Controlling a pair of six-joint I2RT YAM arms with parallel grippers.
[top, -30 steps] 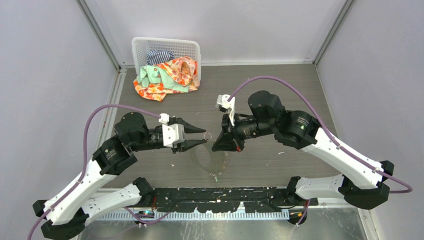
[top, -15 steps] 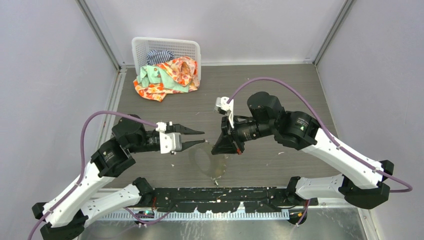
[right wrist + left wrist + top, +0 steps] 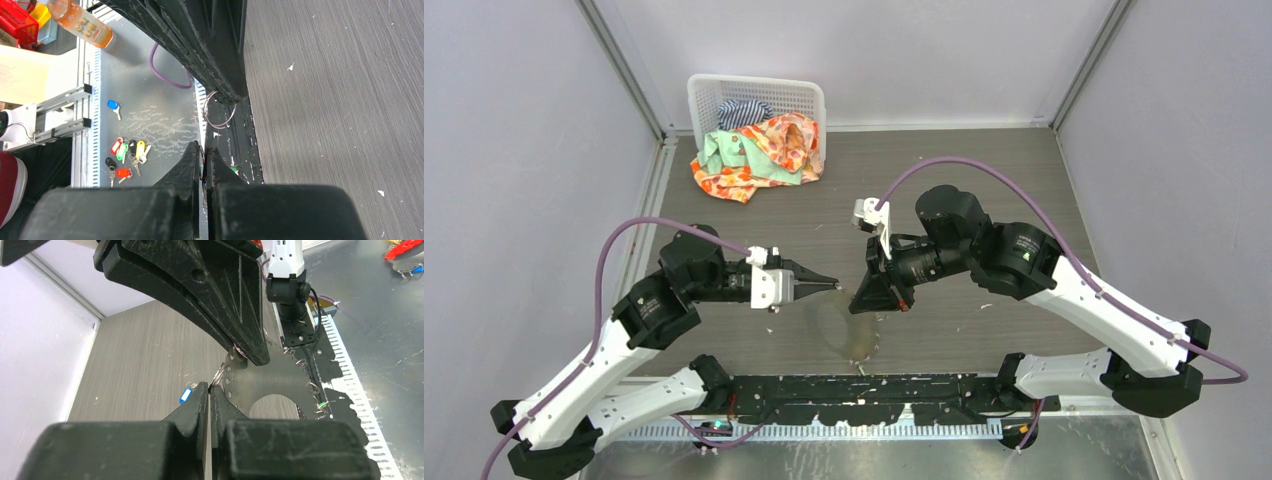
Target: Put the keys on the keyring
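Observation:
The keyring (image 3: 844,328) is a large thin loop below both grippers, near the front middle of the table. In the left wrist view its beaded rim (image 3: 231,382) runs off my left gripper (image 3: 209,388), which is shut on a small wire ring at that rim. My right gripper (image 3: 864,300) is shut on a thin wire of the loop (image 3: 218,114), tip to tip with the left gripper (image 3: 836,287). The blue key (image 3: 185,394) lies on the table just left of my left fingertips. A small green speck (image 3: 324,404), perhaps the green key, sits by the loop's near rim.
A white basket (image 3: 708,92) of clothes stands at the back left, with cloth spilling out (image 3: 759,165). A black base plate (image 3: 874,385) runs along the near edge. Several spare coloured keys (image 3: 125,155) lie on the bench beyond that edge.
My left gripper was open; it has barely moved but has shut on the small ring at the loop's rim. The right gripper has barely moved.

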